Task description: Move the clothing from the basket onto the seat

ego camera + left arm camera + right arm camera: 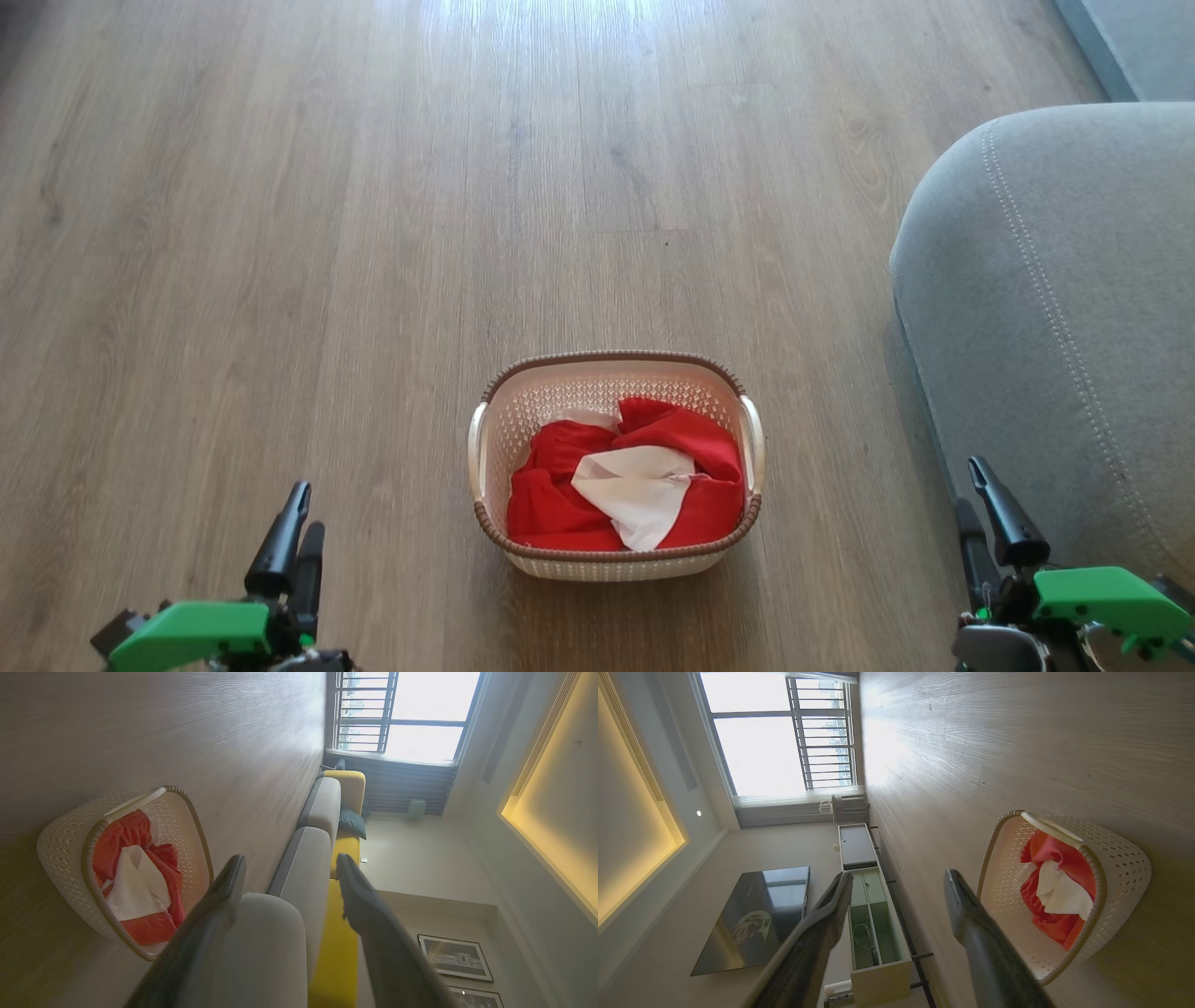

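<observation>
1. The basket (616,357) stands upright on the wooden floor (373,233); it is cream with perforated walls, a brown woven-look rim and a pale handle on each short side.
2. The clothing (560,509) lies crumpled inside the basket and covers most of its bottom; it is red fabric with a white piece folded on top near the middle; all of it sits below the rim.
3. The seat (1055,327) is to the right of the basket and apart from it, with a strip of floor between them; it is grey, rounded at the edge, with lighter stitched seams.
4. The left gripper (308,507) is to the left of the basket, well apart from it and nearer the robot; its wrist view shows the two dark fingers spread wide with only air between them; it has hold of nothing.
5. The right gripper (968,483) is to the right of the basket, well apart from it, close against the seat's front edge; its fingers also stand wide apart; it grips nothing.
</observation>
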{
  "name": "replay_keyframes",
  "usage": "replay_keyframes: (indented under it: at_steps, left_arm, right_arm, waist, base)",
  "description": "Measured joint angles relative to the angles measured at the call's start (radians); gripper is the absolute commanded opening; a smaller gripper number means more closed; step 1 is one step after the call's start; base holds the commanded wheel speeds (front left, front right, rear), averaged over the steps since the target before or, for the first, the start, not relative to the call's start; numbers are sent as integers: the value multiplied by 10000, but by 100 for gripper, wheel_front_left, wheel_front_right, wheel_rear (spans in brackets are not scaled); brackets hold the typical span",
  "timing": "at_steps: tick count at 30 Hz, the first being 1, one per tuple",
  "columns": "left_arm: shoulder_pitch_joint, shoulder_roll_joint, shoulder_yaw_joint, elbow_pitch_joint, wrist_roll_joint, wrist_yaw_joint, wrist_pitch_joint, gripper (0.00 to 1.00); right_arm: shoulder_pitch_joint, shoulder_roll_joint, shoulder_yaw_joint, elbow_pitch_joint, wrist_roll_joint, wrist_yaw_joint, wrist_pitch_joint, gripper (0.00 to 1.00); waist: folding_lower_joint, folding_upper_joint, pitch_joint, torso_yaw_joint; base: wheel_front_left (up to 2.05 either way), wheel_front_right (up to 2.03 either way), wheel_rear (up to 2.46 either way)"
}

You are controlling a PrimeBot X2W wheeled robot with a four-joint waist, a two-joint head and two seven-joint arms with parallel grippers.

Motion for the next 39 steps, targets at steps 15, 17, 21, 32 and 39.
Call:
replay_keyframes:
  at_steps: [15, 17, 21, 32, 39]
  left_arm:
    - [-470, 12, -224, 127, 1168, -2, -443, 100]
    - [-541, 19, -272, 173, 1438, -2, -491, 100]
    - [-616, 25, -345, 247, 2002, -2, -623, 100]
    - [-955, 90, -558, 408, 3847, -6, -899, 100]
    - [-1138, 113, -656, 577, 5091, -8, -1122, 100]
  right_arm:
    - [-459, -211, 616, 102, -834, 0, -539, 100]
    - [-504, -236, 660, 155, -1064, 0, -591, 100]
    - [-684, -320, 736, 196, -1524, 0, -690, 100]
    - [-1104, -476, 1118, 470, -3099, 0, -1009, 100]
    - [-1410, -546, 1302, 731, -4103, 0, -1214, 100]
  waist:
    - [0, 0, -59, 2]
    - [0, 0, -62, 2]
    - [1, 0, -68, 9]
    - [1, 0, -83, 21]
    - [1, 0, -101, 22]
  base:
    - [0, 0, 0]
    - [0, 0, 0]
    - [0, 0, 0]
    - [0, 0, 0]
    - [0, 0, 0]
